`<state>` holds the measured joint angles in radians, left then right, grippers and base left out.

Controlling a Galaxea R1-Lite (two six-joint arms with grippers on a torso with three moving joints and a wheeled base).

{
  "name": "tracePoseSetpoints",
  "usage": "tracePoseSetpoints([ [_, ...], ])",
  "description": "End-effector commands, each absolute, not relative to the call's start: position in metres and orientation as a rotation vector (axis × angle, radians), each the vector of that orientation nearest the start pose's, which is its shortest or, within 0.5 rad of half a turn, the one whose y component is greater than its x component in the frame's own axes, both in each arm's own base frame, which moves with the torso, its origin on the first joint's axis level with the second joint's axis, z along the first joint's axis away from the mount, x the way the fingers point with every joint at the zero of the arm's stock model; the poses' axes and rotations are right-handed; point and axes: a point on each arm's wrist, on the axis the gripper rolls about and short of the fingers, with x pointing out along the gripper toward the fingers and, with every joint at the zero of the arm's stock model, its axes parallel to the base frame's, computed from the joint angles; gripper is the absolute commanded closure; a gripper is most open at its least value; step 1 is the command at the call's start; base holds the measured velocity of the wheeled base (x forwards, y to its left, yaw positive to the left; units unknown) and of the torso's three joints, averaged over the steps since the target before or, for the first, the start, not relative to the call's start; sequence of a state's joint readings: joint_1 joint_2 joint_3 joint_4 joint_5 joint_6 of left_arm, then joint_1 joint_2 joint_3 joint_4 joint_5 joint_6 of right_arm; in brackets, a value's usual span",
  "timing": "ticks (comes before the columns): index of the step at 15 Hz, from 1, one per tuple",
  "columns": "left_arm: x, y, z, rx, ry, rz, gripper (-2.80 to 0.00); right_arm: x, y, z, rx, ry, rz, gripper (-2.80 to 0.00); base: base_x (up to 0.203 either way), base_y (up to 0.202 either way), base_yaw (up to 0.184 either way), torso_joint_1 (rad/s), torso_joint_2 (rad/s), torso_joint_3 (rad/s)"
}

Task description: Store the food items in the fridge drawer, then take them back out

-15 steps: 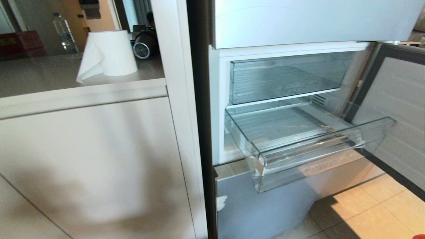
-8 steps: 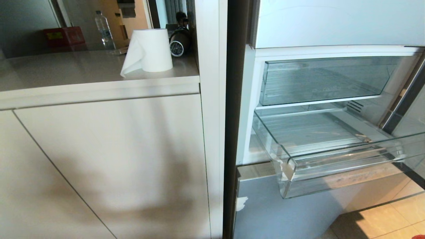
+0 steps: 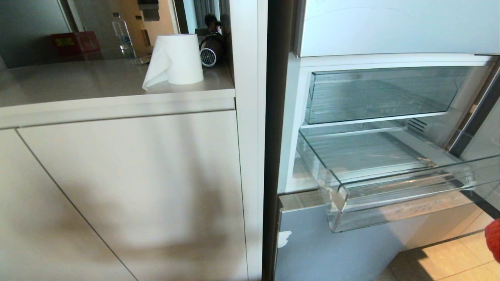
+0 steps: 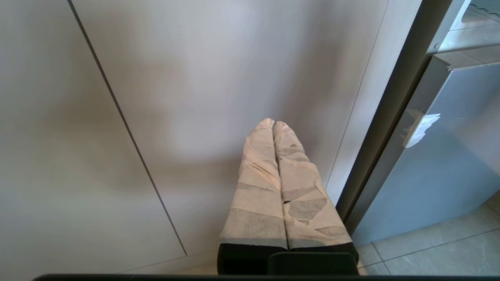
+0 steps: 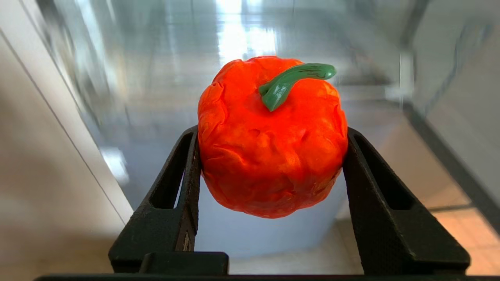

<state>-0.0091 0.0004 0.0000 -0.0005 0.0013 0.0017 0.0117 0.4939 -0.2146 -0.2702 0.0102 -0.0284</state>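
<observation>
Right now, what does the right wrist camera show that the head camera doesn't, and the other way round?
Only the right wrist view shows the right gripper, its black fingers closed on the orange-red fruit, and the fruit's green stem. Only the head view plainly shows the pulled-out clear drawer, empty, the upper bin above it, and the counter with a paper towel roll. Both share the fruit, just a red sliver at the head view's right edge, the tiled floor and the pale-blue bottom panel.

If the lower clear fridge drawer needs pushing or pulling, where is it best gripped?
Take the fridge drawer by its curled front lip, from the open front. The lip juts clear of the fridge and gives an edge to hook, whereas the side walls are smooth.
</observation>
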Motion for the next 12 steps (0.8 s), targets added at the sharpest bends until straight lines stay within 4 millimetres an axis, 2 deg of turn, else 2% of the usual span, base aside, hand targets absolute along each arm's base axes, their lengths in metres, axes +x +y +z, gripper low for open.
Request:
tracePoseSetpoints([
  [1,-0.023,0.000,0.076,0.002,-0.001,-0.008,0.00,0.070,0.001,0.201,0.015,0.101,0.027,0.00,0.000,0.000,0.000,0.000,0.00,0.000],
  [2,-0.023,0.000,0.076,0.002,-0.001,-0.008,0.00,0.086,0.002,0.213,0.031,0.142,0.032,0.00,0.000,0.000,0.000,0.000,0.00,0.000],
  [4,-0.023,0.000,0.075,0.002,0.001,-0.008,0.00,0.119,0.003,0.222,0.050,0.248,0.043,0.00,0.000,0.000,0.000,0.000,0.00,0.000],
  [7,-0.023,0.000,0.076,0.002,-0.001,-0.008,0.00,0.172,0.006,0.220,0.062,0.385,0.055,0.00,0.000,0.000,0.000,0.000,0.00,0.000],
  [10,-0.023,0.000,0.076,0.002,0.000,-0.008,0.00,0.222,0.008,0.226,0.069,0.425,0.060,0.00,0.000,0.000,0.000,0.000,0.00,0.000],
  [12,-0.023,0.000,0.076,0.002,-0.002,-0.008,0.00,0.245,0.009,0.231,0.071,0.422,0.065,0.00,0.000,0.000,0.000,0.000,0.00,0.000],
])
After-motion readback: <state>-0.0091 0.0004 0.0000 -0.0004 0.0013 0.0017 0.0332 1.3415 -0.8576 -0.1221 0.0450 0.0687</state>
